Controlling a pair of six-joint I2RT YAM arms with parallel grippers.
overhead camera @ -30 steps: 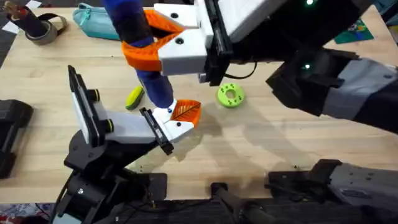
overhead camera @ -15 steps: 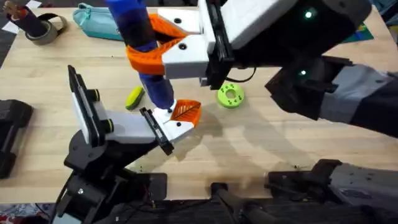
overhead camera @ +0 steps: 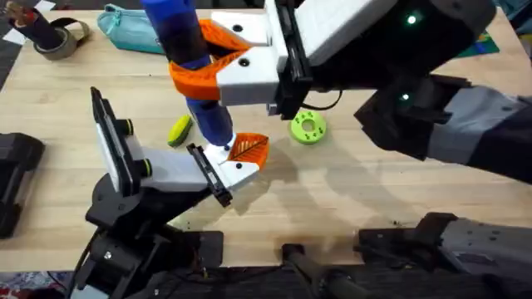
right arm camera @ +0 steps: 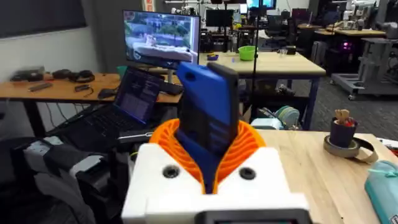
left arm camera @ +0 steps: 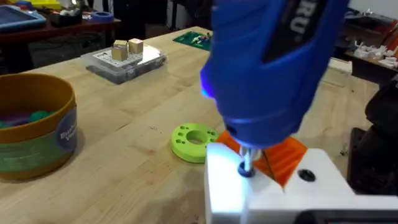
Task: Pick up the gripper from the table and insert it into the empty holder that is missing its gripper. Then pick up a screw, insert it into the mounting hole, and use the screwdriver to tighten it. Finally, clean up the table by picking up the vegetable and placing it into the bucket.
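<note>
Table [overhead camera: 349, 199]: pale wood, widest bare stretch lies right of centre, between the green disc and the near edge. Left edge crowded by a dark block and the black-based arm [overhead camera: 125, 224]. Far edge holds a teal pouch [overhead camera: 125, 25] and a tape roll [overhead camera: 58, 40], both well apart from the work.

Right arm: large and dark, reaching across from the right over the middle of the table. Right gripper [overhead camera: 204, 58] has its orange ribbed pads pinching the screwdriver [overhead camera: 191, 66] around the thick blue handle; the right wrist view shows the handle [right arm camera: 208, 118] upright between the two pads.

Screwdriver shaft narrows downward, tip standing on the white block of the gripper [overhead camera: 241, 158], which sits in the holder [overhead camera: 208, 174] at the end of the white wrist. In the left wrist view the metal bit meets a screw head on the white block [left arm camera: 249, 186], orange finger just behind it.

Left gripper: its fingers are closed.

Bucket [left arm camera: 37, 130]: green-labelled, orange-brown rim, upright, well apart from the screwdriver, coloured bits inside.

Green disc [overhead camera: 308, 128]: flat on the table near the screwdriver tip, right of it, apart from it.

Vegetable [overhead camera: 179, 130]: yellow-green, lying just left of the blue shaft, near the holder, not touching either.
</note>
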